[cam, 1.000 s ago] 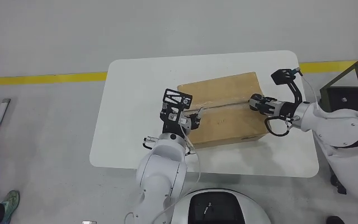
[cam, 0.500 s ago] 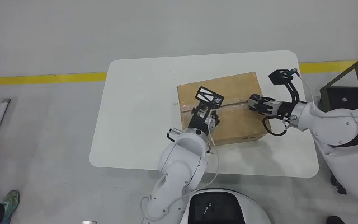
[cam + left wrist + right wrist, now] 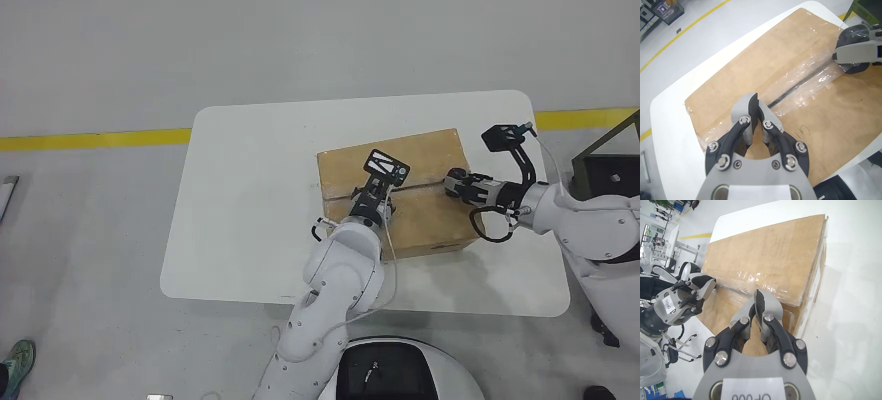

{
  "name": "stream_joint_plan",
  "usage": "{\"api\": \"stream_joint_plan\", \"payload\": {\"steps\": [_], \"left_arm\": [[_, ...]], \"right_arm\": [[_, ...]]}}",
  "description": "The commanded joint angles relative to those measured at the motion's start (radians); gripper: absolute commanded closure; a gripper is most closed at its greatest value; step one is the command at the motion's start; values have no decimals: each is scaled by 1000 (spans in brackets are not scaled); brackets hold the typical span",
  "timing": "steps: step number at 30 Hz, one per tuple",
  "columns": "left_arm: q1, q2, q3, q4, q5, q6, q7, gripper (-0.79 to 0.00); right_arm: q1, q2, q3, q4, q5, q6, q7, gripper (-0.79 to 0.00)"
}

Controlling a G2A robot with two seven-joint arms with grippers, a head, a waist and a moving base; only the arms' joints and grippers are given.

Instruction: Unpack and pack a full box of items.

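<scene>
A closed cardboard box lies on the right half of the white table, its top seam covered with clear tape. My left gripper is shut, with its tips down on the taped seam about a third of the way from the box's left end. A dark slit shows in the tape ahead of it. My right gripper is shut too, its tips resting on the tape at the seam's right end, by the box edge. The right wrist view also catches the left gripper.
The table's left half is bare white surface. A yellow line runs across the grey floor behind the table. A dark green frame stands off the table's right edge, close to my right arm.
My left gripper has slid right along the seam, from the box's left end toward its middle. The right gripper has stayed at the seam's right end.
</scene>
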Motion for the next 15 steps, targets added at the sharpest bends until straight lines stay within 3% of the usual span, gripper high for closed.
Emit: {"api": "stream_joint_plan", "payload": {"steps": [1, 6, 11, 12, 15], "left_arm": [[-2, 0, -5, 12, 3, 4, -8, 0], [-1, -1, -19, 27, 7, 20, -17, 0], [-3, -2, -27, 25, 10, 21, -17, 0], [-3, -2, -28, 25, 9, 22, -17, 0], [-3, -3, -28, 25, 11, 25, -15, 0]], "right_arm": [[1, 0, -1, 0, 0, 1, 0, 0], [5, 1, -3, 0, 2, 9, 7, -9], [5, 3, 4, -2, -1, 23, 23, -92], [4, 4, 6, -1, -2, 26, 27, -145], [0, 6, 16, 0, -4, 31, 34, -163]]}}
